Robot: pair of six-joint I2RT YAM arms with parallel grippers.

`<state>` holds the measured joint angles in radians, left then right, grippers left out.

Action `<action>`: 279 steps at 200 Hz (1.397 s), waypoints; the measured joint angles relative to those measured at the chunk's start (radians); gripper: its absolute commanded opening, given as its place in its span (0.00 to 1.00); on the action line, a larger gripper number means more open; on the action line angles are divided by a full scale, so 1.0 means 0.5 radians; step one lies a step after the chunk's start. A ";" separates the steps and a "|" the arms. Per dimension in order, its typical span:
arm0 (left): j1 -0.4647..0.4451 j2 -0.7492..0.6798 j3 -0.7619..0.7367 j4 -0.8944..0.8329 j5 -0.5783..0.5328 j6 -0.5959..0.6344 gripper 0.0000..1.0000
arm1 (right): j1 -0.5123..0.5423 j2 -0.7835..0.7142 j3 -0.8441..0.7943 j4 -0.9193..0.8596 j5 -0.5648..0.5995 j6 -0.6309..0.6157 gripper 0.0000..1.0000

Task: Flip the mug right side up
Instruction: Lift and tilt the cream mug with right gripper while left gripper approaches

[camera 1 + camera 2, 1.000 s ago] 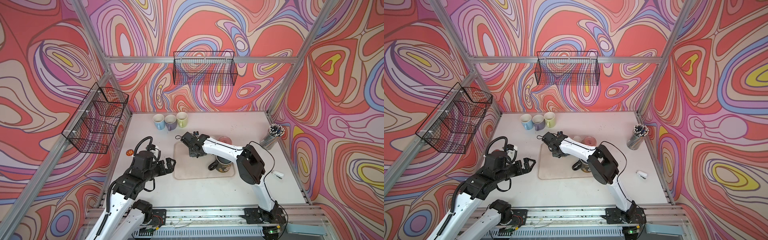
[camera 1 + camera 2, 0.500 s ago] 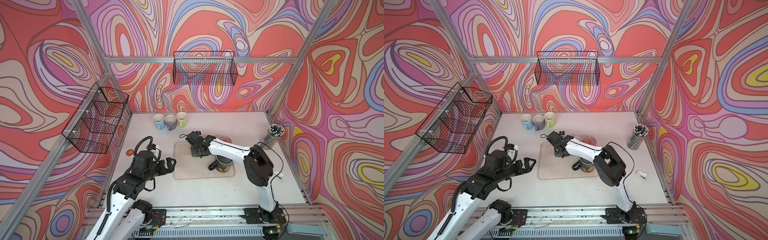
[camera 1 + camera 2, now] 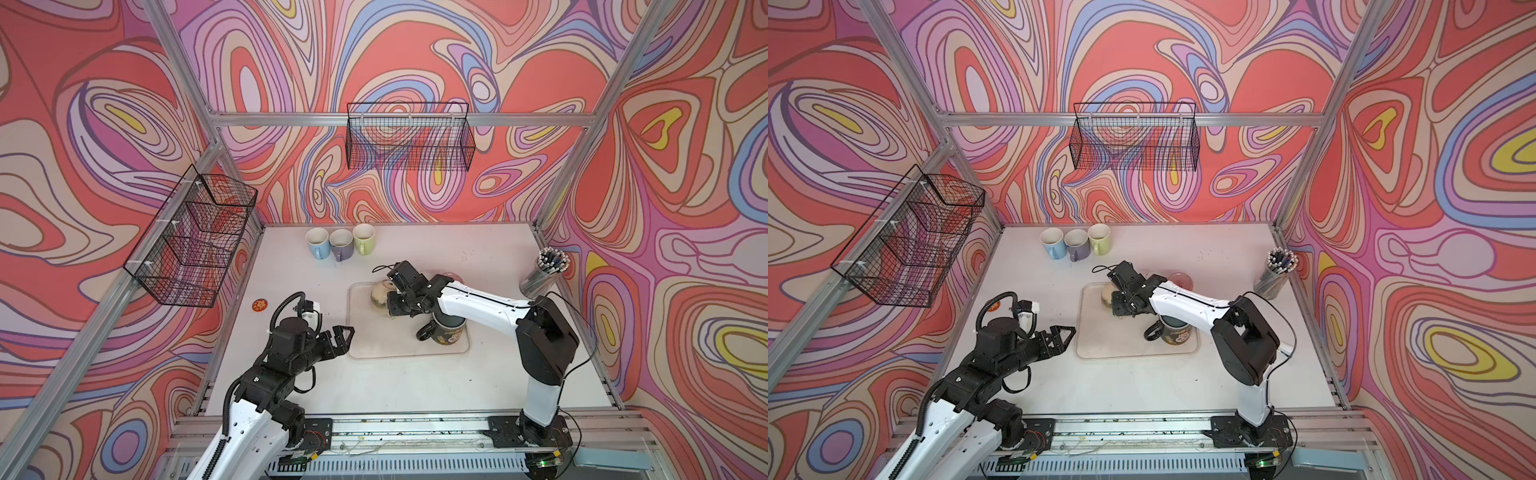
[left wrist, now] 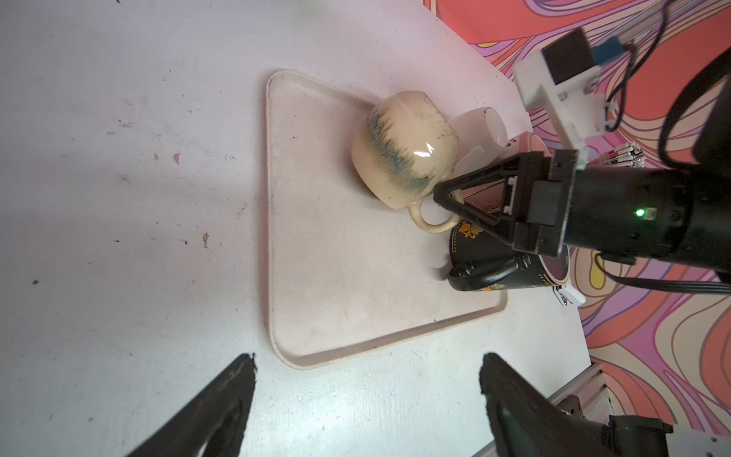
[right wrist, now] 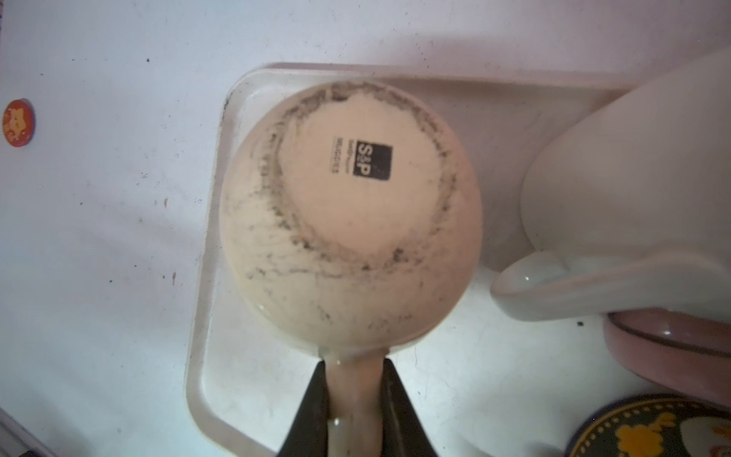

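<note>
Cream mug [image 3: 379, 293]: upside down just above the tray [image 3: 407, 353], over its 10 o'clock corner
Axis: about upright, base up, rim down; handle points toward 4 o'clock
Right gripper [image 5: 354, 380]: clamped on the cream mug's handle
Left gripper [image 4: 368, 360]: jaws wide apart, holding nothing, off the tray's 8 o'clock corner
Around: black mug [image 3: 446, 334] upright at 4 o'clock, near the handle; pink dish [image 3: 1181, 280] at 2 o'clock, off the tray
In the way: right arm reaches over the black mug

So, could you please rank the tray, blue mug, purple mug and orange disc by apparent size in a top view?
Largest: tray
Then: blue mug and purple mug, which look alike
Smallest: orange disc
</note>
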<state>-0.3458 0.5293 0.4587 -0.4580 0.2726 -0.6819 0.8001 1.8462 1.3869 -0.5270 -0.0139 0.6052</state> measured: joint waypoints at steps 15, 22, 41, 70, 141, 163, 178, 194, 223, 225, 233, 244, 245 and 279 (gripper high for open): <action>0.000 0.006 -0.050 0.090 0.037 -0.028 0.92 | -0.018 -0.074 -0.066 0.069 -0.071 -0.008 0.00; 0.000 0.009 -0.064 0.133 0.054 -0.041 0.92 | -0.029 -0.111 -0.095 0.101 -0.105 -0.010 0.00; 0.000 0.030 -0.108 0.298 0.102 -0.076 0.91 | -0.052 -0.195 -0.162 0.195 -0.203 -0.011 0.00; 0.000 0.107 -0.191 0.562 0.185 -0.151 0.91 | -0.090 -0.294 -0.269 0.350 -0.337 -0.011 0.00; 0.000 0.411 -0.320 1.170 0.360 -0.322 0.86 | -0.285 -0.383 -0.565 0.744 -0.718 0.089 0.00; 0.000 0.456 -0.342 1.328 0.406 -0.356 0.84 | -0.311 -0.391 -0.580 0.842 -0.789 0.124 0.00; 0.000 0.471 -0.351 1.395 0.433 -0.375 0.82 | -0.320 -0.401 -0.594 0.919 -0.835 0.158 0.00; 0.000 0.472 -0.352 1.454 0.453 -0.389 0.80 | -0.330 -0.405 -0.611 1.000 -0.884 0.201 0.00; -0.001 0.463 -0.365 1.540 0.474 -0.413 0.74 | -0.353 -0.405 -0.666 1.161 -0.932 0.307 0.00; -0.002 0.462 -0.369 1.550 0.475 -0.417 0.73 | -0.355 -0.405 -0.671 1.175 -0.934 0.315 0.00; -0.005 0.459 -0.387 1.586 0.480 -0.430 0.70 | -0.359 -0.406 -0.694 1.224 -0.937 0.348 0.00; -0.018 0.459 -0.419 1.639 0.479 -0.453 0.63 | -0.366 -0.406 -0.724 1.287 -0.938 0.392 0.00; -0.019 0.459 -0.421 1.642 0.479 -0.456 0.62 | -0.367 -0.406 -0.729 1.296 -0.938 0.398 0.00; -0.117 0.520 -0.458 1.778 0.450 -0.496 0.55 | -0.369 -0.412 -0.821 1.518 -0.925 0.515 0.00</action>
<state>-0.4046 0.7891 0.2298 0.4309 0.4976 -0.9298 0.6159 1.6402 0.9764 0.2321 -0.4763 0.8627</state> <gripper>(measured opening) 0.564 0.177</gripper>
